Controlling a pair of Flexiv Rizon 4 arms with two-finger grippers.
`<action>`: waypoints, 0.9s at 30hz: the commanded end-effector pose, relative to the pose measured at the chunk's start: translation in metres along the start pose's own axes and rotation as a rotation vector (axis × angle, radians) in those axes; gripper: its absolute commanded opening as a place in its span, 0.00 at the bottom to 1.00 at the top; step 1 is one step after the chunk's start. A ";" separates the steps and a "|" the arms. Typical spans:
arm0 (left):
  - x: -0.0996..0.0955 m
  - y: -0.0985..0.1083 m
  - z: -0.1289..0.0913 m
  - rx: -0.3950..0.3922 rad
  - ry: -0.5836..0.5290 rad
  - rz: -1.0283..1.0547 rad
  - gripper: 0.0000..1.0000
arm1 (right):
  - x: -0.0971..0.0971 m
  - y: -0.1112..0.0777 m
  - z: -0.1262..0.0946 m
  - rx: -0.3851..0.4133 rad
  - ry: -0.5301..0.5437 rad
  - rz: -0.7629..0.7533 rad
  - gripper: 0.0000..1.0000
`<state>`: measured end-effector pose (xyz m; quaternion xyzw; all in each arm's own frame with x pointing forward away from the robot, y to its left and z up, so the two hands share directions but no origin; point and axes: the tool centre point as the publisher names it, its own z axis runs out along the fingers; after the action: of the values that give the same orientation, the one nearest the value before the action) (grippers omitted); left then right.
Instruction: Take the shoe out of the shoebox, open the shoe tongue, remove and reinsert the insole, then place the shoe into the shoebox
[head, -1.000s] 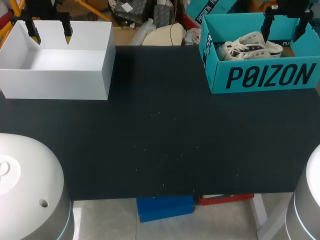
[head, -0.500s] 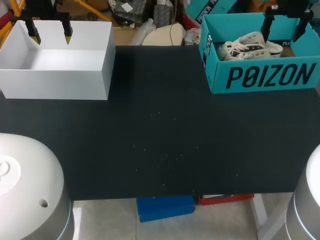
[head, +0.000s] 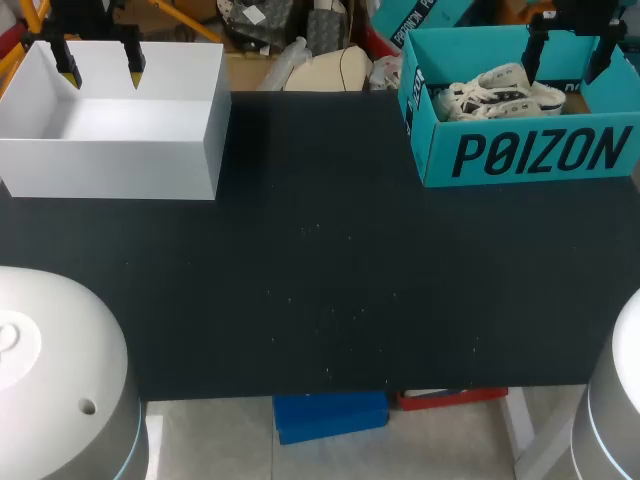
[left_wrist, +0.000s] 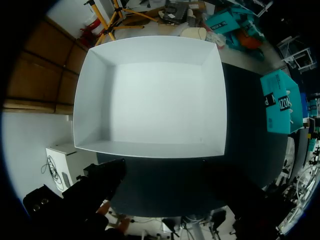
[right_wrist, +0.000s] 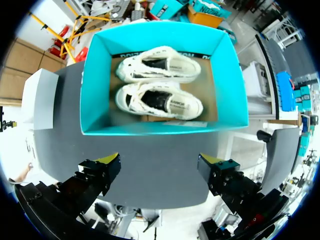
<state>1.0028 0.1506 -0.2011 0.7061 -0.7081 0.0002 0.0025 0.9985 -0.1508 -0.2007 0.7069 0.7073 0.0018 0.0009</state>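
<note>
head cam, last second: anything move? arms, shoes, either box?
Nothing visibly changed. The left gripper is open above the white box, and the right gripper is open above the teal shoebox. Both white shoes lie inside the shoebox, not gripped. All are in the same places as in the earlier frames.

Count on one table (head: 330, 280): two boxes, two shoes, two grippers.
Boxes: one teal shoebox (head: 530, 155) and one white box (head: 110, 155). Shoes: a first shoe (right_wrist: 159, 65) and a second shoe (right_wrist: 160, 100), both white. Grippers: one left gripper (head: 100, 73), one right gripper (head: 565, 68), two fingers each.
</note>
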 end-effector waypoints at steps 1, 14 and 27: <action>0.001 0.001 -0.001 -0.001 -0.002 -0.002 1.00 | 0.000 0.000 0.000 0.001 -0.001 0.000 1.00; 0.001 0.001 -0.001 -0.001 -0.002 -0.002 1.00 | 0.000 0.000 0.000 0.001 -0.001 0.000 1.00; 0.001 0.001 -0.001 -0.001 -0.002 -0.002 1.00 | 0.011 -0.005 -0.024 -0.197 -0.098 -1.061 1.00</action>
<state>1.0028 0.1506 -0.2010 0.7062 -0.7080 0.0000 0.0025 1.0014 -0.1389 -0.1750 0.5735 0.8164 -0.0091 0.0667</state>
